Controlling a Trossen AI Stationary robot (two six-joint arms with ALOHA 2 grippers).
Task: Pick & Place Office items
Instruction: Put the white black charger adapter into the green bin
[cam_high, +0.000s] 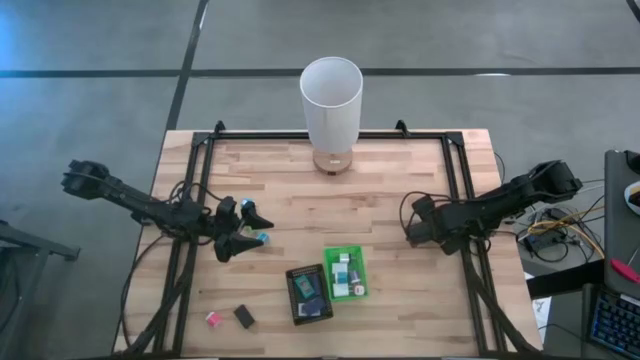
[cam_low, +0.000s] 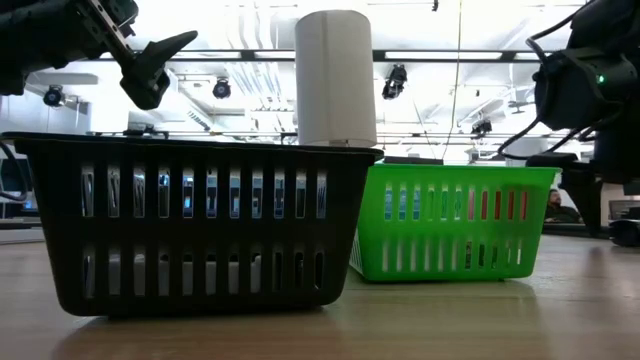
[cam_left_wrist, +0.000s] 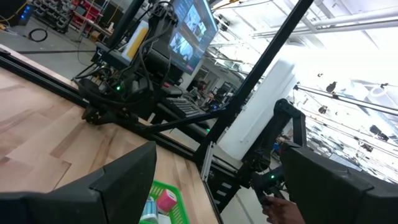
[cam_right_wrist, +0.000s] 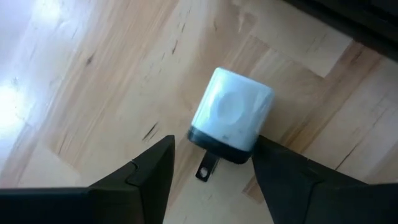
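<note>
Right gripper low at the right of the worktop, fingers apart astride a white charger, one touching its black base, not yet clamped: likely set to pinch. Left gripper hovering at left, fingers wide, empty. Charger plain only in right wrist view; not made out from above.

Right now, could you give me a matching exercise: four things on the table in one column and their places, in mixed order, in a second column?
Things
1. cylinder
2. pink block
3. charger
4. green tray

Places
A. between the right gripper's fingers
B. next to the black tray
C. standing upright at the table's edge
D. lying beside the black block

Pairs: 1-C, 2-D, 3-A, 4-B
</note>
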